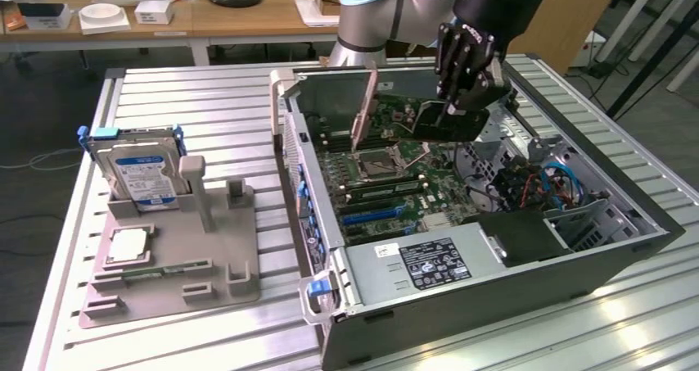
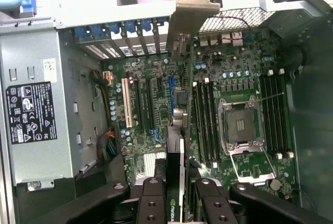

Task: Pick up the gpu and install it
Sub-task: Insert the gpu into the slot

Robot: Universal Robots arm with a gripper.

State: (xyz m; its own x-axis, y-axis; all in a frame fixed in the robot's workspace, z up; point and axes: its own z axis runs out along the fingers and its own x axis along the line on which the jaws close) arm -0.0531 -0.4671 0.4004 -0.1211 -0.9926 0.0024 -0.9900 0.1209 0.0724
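Observation:
My gripper [image 1: 461,109] is shut on the gpu [image 1: 453,124], a thin dark card held on edge above the motherboard [image 1: 394,183] inside the open computer case [image 1: 492,289]. In the wrist view the gpu [image 2: 176,146] runs edge-on away from between my two black fingers [image 2: 153,203]. Its pale metal bracket [image 2: 190,11] stops short of the case's rear slot wall. The card hangs over the area of the blue expansion slot [image 2: 170,86], and I cannot tell whether it touches the slot.
A grey parts holder [image 1: 175,289] on the exterior view's left carries a silver hard drive [image 1: 140,174], a processor [image 1: 129,244] and a memory stick [image 1: 164,270]. The power supply [image 1: 431,260], blue cables [image 1: 552,178] and case walls crowd the board.

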